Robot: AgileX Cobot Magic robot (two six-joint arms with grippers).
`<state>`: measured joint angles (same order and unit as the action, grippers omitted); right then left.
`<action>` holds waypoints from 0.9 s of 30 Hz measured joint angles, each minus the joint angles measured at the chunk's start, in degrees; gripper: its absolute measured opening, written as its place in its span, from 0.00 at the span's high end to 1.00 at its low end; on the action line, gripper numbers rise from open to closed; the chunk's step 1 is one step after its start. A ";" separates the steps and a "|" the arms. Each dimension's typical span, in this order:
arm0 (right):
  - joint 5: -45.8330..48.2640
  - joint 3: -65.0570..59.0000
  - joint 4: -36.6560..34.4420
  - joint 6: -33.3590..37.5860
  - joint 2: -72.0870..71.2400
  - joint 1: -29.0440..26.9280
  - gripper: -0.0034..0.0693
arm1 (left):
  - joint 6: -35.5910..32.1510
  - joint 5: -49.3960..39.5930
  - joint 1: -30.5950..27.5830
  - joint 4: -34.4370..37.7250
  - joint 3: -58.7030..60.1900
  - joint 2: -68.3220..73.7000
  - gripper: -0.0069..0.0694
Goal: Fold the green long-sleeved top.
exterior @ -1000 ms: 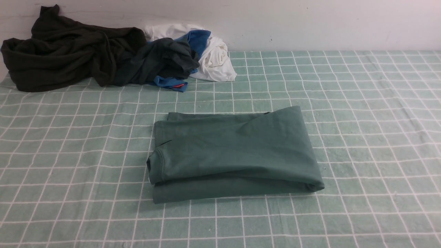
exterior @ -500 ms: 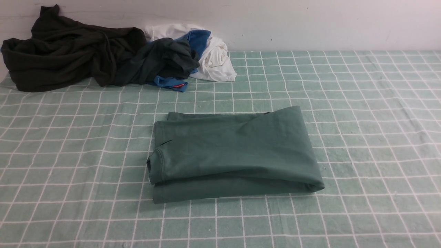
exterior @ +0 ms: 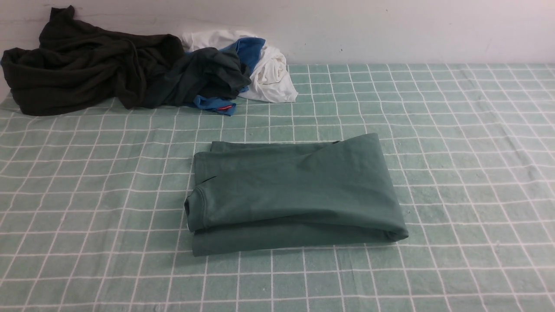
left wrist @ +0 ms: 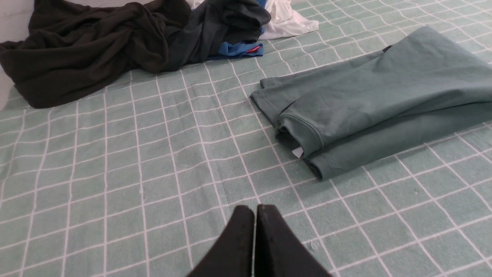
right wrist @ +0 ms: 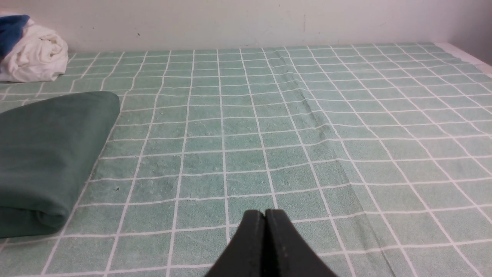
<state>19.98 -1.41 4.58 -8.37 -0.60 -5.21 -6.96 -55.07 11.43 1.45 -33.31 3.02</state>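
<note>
Front view shows the green long-sleeved top [exterior: 295,190] folded into a compact rectangle on the checked tablecloth [exterior: 455,173]. Its ribbed collar [exterior: 190,210] sits at the top's left end, and the rolled fold edge [exterior: 390,234] at its right end. No arm or gripper appears in this view.

Beyond the top, to its left against the wall [exterior: 390,26], lies a heap of other clothes, well apart from it: a near-black garment [exterior: 78,65] farthest left, a dark grey-green garment [exterior: 204,73] draped beside it, a blue piece [exterior: 249,50] showing under that, and a white piece [exterior: 271,76] on the side nearest the top's far edge.

In the left wrist view, the left gripper [left wrist: 255,209] hangs above bare tablecloth, apart from the top's collar end, its 2 black fingers [left wrist: 240,234] pressed together with nothing between them. A small white label [left wrist: 298,152] peeks from between the top's layers near the collar.

In the right wrist view, the right gripper [right wrist: 265,213] also has its 2 fingers [right wrist: 282,238] closed against each other, empty, over bare cloth well clear of the top's rolled right end [right wrist: 46,154].
</note>
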 joint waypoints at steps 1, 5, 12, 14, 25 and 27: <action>0.02 0.00 0.00 0.00 0.00 0.00 0.97 | 0.00 0.00 0.00 0.00 0.00 0.00 0.91; 0.06 0.00 0.00 0.00 0.00 0.00 0.97 | 0.00 0.00 0.00 0.00 0.00 0.00 0.91; 0.06 0.00 0.00 0.00 0.00 0.00 0.97 | 0.00 0.00 0.00 0.00 0.00 0.00 0.91; 0.06 0.00 0.00 0.00 0.00 0.00 0.97 | 0.00 0.00 0.00 0.00 0.00 0.00 0.91; 0.06 0.00 0.00 0.00 0.00 0.00 0.97 | 0.00 3.56 -0.04 -0.69 3.60 0.00 0.91; 0.06 0.00 0.00 0.00 0.00 0.00 0.97 | 0.00 10.46 -1.23 -1.96 7.88 0.00 0.91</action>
<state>20.04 -1.41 4.58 -8.37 -0.60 -5.21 -6.96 -44.60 10.20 -0.52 -25.44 3.02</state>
